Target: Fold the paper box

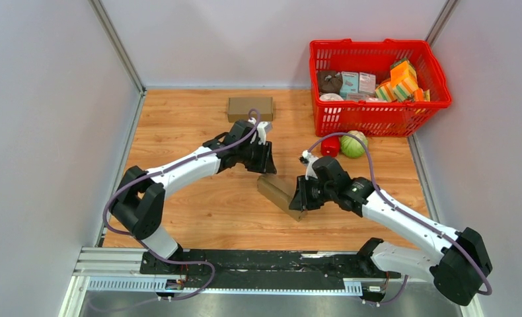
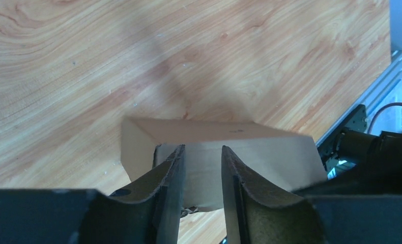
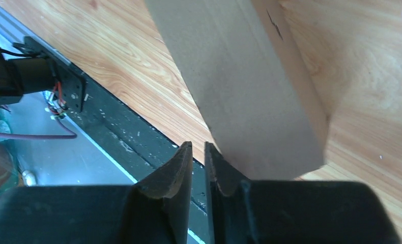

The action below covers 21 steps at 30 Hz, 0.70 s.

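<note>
1. Right gripper (image 3: 199, 146): jaws pressed almost together, nothing visible between them. The box (image 3: 250, 91) lies just outside them, along one finger's outer face; I cannot tell whether it touches.

2. Box: brown card, already a long closed-looking block, lying on the table (image 1: 199, 211) between the two grippers.

3. Left gripper (image 2: 203, 150): jaws a little spread, clamping nothing that I can see. The box end sits just ahead of and below the tips, with card showing through the gap.

4. Well beyond the jaws: red thing (image 1: 330, 146), cabbage (image 1: 353, 144), second box (image 1: 250, 107), basket (image 1: 377, 119).

5. Step in hand, as I judge it: the body is formed and the end nearest the left jaws is being closed.

6. Next move calls for the right jaws to brace the far end while I push the left tips squarely in, so the block neither skids nor twists.
</note>
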Each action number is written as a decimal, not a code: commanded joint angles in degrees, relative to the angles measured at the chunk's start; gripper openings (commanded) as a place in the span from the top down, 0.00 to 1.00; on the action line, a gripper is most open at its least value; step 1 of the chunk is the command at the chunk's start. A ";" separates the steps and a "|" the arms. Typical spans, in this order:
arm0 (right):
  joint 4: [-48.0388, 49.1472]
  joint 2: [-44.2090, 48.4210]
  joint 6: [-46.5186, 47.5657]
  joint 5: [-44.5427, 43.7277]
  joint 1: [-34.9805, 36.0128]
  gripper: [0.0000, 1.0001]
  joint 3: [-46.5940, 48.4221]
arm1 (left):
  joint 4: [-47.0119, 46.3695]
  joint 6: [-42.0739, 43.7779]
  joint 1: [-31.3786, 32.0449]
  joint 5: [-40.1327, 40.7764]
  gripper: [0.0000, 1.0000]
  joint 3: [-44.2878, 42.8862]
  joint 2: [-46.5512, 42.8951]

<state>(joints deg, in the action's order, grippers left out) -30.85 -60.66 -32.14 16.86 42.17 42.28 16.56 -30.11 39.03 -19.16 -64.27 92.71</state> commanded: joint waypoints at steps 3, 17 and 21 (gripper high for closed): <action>3.96 -0.16 1.29 1.23 -0.43 0.84 -0.37 | 2.26 1.20 0.53 -4.74 0.59 -4.55 -5.96; -0.01 5.82 1.38 7.74 -9.56 0.80 2.21 | -5.57 -4.17 0.61 -7.12 0.71 6.00 -10.00; 2.63 4.59 1.99 7.05 -11.06 0.81 -2.90 | -4.96 -3.82 0.70 -7.12 0.70 6.70 -11.05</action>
<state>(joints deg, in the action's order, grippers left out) -31.18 -54.85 -31.14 22.31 32.23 43.88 14.26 -33.54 39.40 -25.10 -57.80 85.69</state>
